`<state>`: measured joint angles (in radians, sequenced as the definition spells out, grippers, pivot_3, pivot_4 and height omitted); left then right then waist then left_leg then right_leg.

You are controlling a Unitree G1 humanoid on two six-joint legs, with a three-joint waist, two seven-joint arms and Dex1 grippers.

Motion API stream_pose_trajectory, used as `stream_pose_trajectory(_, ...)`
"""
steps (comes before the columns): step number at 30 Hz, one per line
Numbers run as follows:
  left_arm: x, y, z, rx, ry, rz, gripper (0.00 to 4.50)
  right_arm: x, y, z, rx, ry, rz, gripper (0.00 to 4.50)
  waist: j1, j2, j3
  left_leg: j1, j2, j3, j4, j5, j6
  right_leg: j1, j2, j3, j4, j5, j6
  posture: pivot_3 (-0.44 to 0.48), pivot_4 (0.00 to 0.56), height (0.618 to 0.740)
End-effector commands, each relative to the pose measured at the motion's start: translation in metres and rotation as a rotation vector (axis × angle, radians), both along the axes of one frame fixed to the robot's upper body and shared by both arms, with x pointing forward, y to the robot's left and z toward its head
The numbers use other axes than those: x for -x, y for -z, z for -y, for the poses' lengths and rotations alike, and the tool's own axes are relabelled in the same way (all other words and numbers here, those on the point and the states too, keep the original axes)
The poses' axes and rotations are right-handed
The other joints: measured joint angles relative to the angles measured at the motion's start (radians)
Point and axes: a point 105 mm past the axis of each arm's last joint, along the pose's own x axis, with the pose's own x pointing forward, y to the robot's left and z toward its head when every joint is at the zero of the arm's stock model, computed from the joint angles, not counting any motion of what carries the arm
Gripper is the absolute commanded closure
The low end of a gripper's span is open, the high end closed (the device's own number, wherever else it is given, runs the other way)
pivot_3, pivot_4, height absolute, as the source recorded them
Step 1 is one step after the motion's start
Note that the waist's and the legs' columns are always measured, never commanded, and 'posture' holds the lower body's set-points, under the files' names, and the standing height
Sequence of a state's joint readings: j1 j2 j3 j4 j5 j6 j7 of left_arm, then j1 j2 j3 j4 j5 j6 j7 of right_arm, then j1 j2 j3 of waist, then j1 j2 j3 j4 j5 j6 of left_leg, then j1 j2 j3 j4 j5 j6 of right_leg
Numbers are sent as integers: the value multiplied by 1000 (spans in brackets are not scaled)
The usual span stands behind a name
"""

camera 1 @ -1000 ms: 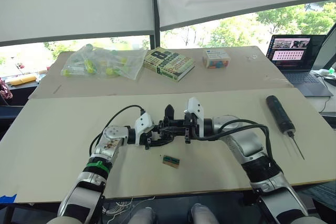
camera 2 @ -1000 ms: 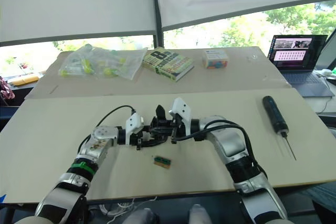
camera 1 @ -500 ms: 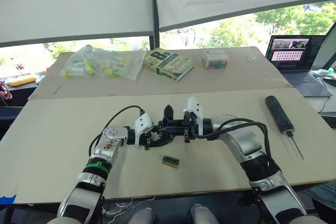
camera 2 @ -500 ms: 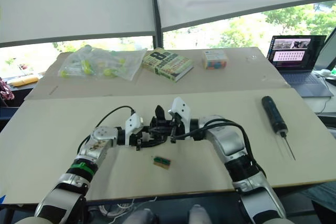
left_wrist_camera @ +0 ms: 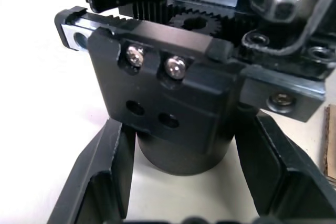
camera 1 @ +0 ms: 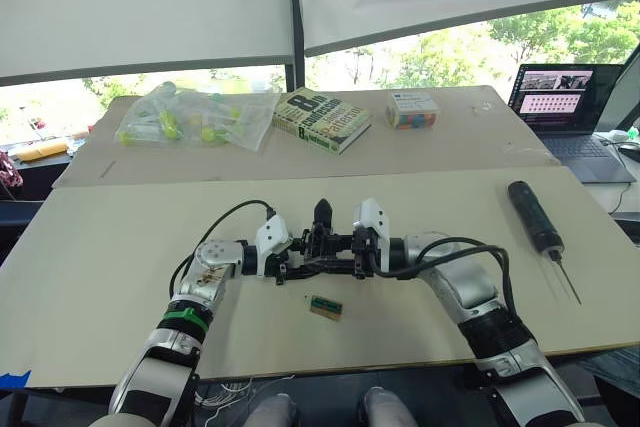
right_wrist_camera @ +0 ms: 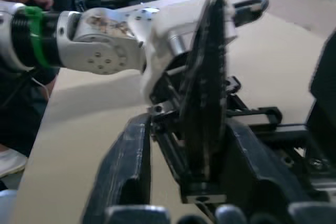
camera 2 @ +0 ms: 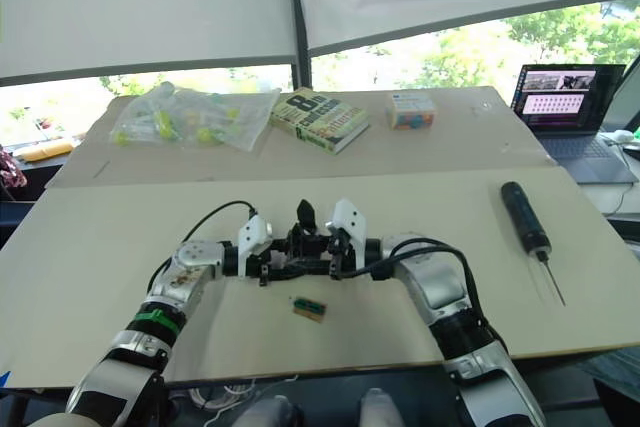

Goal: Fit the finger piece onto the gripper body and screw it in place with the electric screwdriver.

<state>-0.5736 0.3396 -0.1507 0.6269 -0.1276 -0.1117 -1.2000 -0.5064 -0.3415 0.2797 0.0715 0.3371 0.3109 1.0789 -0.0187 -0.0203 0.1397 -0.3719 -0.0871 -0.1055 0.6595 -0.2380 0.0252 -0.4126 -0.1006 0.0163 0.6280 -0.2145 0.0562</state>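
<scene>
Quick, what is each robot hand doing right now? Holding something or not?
Left gripper: closed on the round base of the gripper body.
Right gripper: opening around the finger piece.

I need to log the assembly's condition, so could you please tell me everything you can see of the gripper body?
The gripper body is a black, plastic-looking assembly standing on the table: a round dark base, a block with two silver screws above two empty holes, a toothed rack and gear on top. One pointed finger sticks up. The left claw straddles the base; the right claw brackets the finger.
</scene>
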Motion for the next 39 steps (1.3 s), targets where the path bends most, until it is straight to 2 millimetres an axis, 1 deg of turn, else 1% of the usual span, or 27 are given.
stream_pose_trajectory(1, 0, 2, -4, 2, -10, -14, 2219, 0, -17, 0, -60, -7, 91, 990, 1, 0, 0, -1, 0, 0, 0, 0, 0, -1, 0, 0, 0, 1, -1, 0, 150, 740)
stream_pose_trajectory(3, 0, 2, -4, 3, -12, -14, 2219, 0, -19, 0, -81, -11, 91, 252, 2, 0, 0, -6, 0, 0, 1, 0, 0, -7, 0, 0, 2, 3, -5, 0, 150, 740)
stream_pose_trajectory(4, 0, 2, -4, 4, -13, -14, 2219, 0, -20, 0, -88, -10, 92, 23, 3, 0, 0, -8, 0, 0, 1, 1, -1, -9, 0, 0, 2, 4, -7, 0, 150, 740)
stream_pose_trajectory(10, -1, 2, -4, 10, -20, -6, 2219, -4, -28, 1, -131, 8, 144, 23, 3, 0, 0, -9, 0, 0, 1, 1, -1, -10, 0, 0, 1, 5, -8, 0, 150, 740)
stream_pose_trajectory(18, -2, 1, -5, 38, -47, -7, 2219, 1, -55, 7, -251, -22, 234, 23, 4, 0, 1, -9, 0, 0, 1, 1, -1, -10, 0, 0, 1, 5, -8, 0, 150, 740)
stream_pose_trajectory(20, -2, 1, -6, 39, -51, -4, 1184, 2, -60, 8, -268, -22, 261, 0, 3, 0, 1, -9, 0, 0, 1, 1, -1, -10, 0, 0, 1, 5, -8, 0, 150, 740)
stream_pose_trajectory(21, 0, 1, -6, 43, -47, -6, 860, 2, -63, 9, -275, -20, 281, 0, 2, 0, 2, -9, 0, 0, 1, 1, -1, -10, 0, 0, 1, 5, -8, 0, 150, 740)
stream_pose_trajectory(23, 1, 1, -8, 34, -44, 6, 25, 6, -67, 9, -274, -42, 332, 0, 2, 0, 2, -10, 0, 0, 1, 1, -1, -10, 1, 0, 1, 5, -8, 0, 150, 740)
stream_pose_trajectory(25, -3, -1, -13, 55, -85, 7, 25, 12, -78, 9, -301, -63, 355, 0, 0, 1, 2, -10, 0, 0, 1, 1, -1, -10, 1, 0, 1, 5, -8, 0, 150, 740)
stream_pose_trajectory(28, -3, -2, -21, 69, -119, 8, 25, 19, -85, 13, -313, -75, 372, 0, -1, 1, 2, -10, 0, 0, 1, 0, -1, -11, 1, 0, 1, 5, -8, 0, 150, 740)
stream_pose_trajectory(30, 0, -4, -30, 78, -136, 11, 25, 22, -90, 19, -313, -70, 382, 0, -1, 1, 3, -10, 0, 0, 1, 0, -1, -11, 1, 0, 1, 5, -8, 0, 150, 740)
stream_pose_trajectory(34, 10, -11, -64, 80, -198, 23, 25, 25, -100, 46, -302, 0, 381, 0, 0, 1, 4, -11, 1, 0, 1, 0, -1, -11, 1, 0, 1, 5, -8, 0, 150, 740)
stream_pose_trajectory(35, 13, -13, -69, 83, -203, 20, 25, 25, -102, 50, -300, 18, 380, 0, 0, 1, 5, -11, 1, 0, 1, 0, -1, -11, 1, 0, 1, 5, -8, 0, 150, 740)
stream_pose_trajectory(37, 24, -20, -85, 89, -198, 22, 25, 25, -103, 68, -280, 89, 368, 0, 3, 2, 7, -12, 1, 0, 0, 0, -1, -12, 0, 0, 0, 5, -8, 0, 150, 740)
stream_pose_trajectory(39, 38, -34, -100, 111, -199, 42, 25, 25, -101, 97, -243, 216, 372, 0, 7, 2, 10, -13, 0, 0, 0, 0, 0, -12, 0, 0, 0, 5, -8, 0, 150, 740)
